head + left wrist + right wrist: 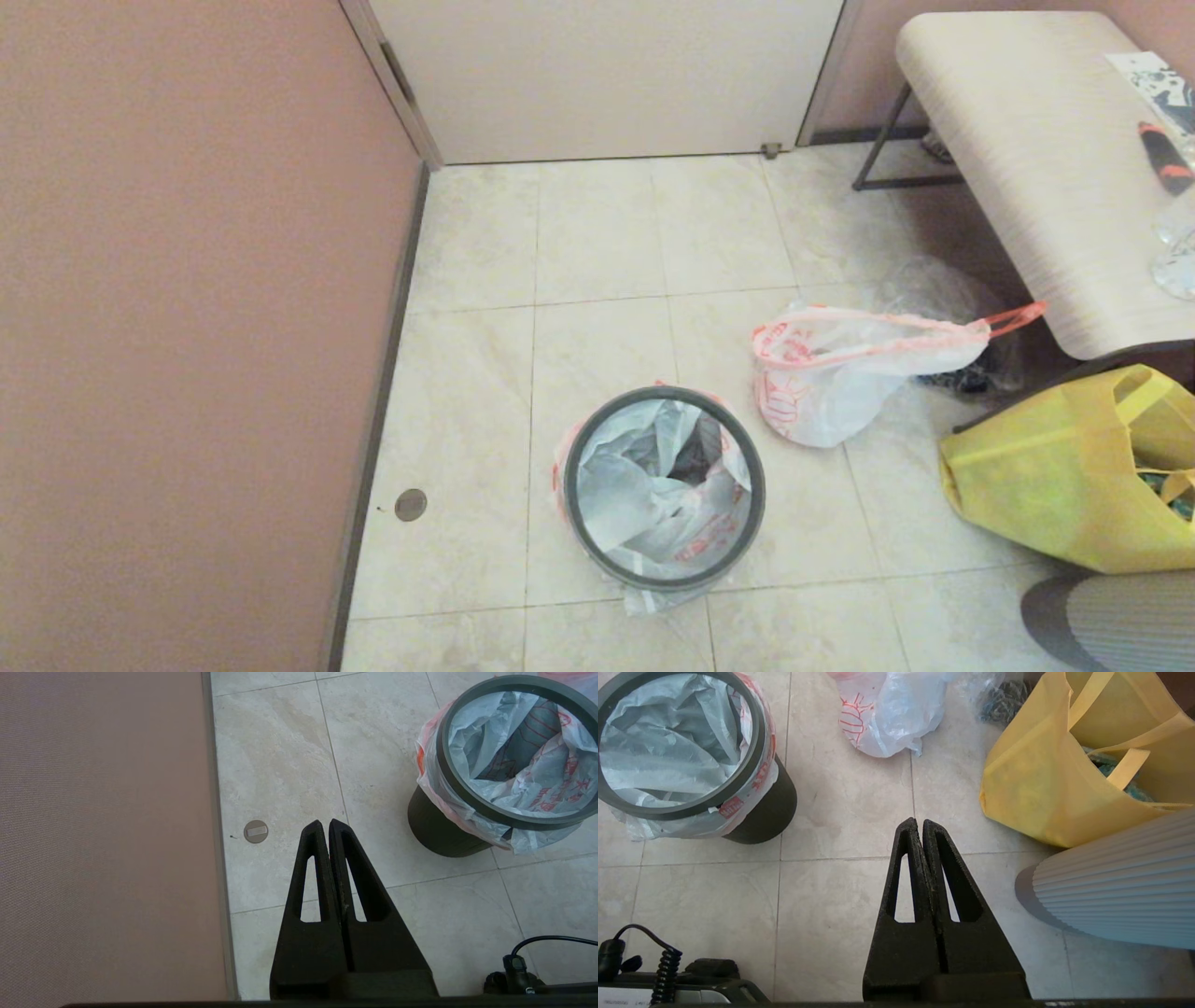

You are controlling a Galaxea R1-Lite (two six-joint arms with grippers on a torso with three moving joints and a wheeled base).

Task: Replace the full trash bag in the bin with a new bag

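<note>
The black bin (434,830) stands on the tiled floor with its dark grey rim ring (571,467) seated on top. A thin white translucent bag with orange-red print (635,495) lines the bin, its edge folded out under the ring; it also shows as the bag (528,788) and the bag (658,760). My left gripper (324,822) hangs shut and empty over the floor, left of the bin. My right gripper (920,820) is shut and empty over the floor, right of the bin. Neither arm appears in the head view.
A matching white bag (831,392) with a drawn pink hem lies on the floor right of the bin. A yellow bag (1055,476) sits further right beside a ribbed grey object (1120,616). A bench (1027,140) stands behind it. The wall (187,327) runs along the left.
</note>
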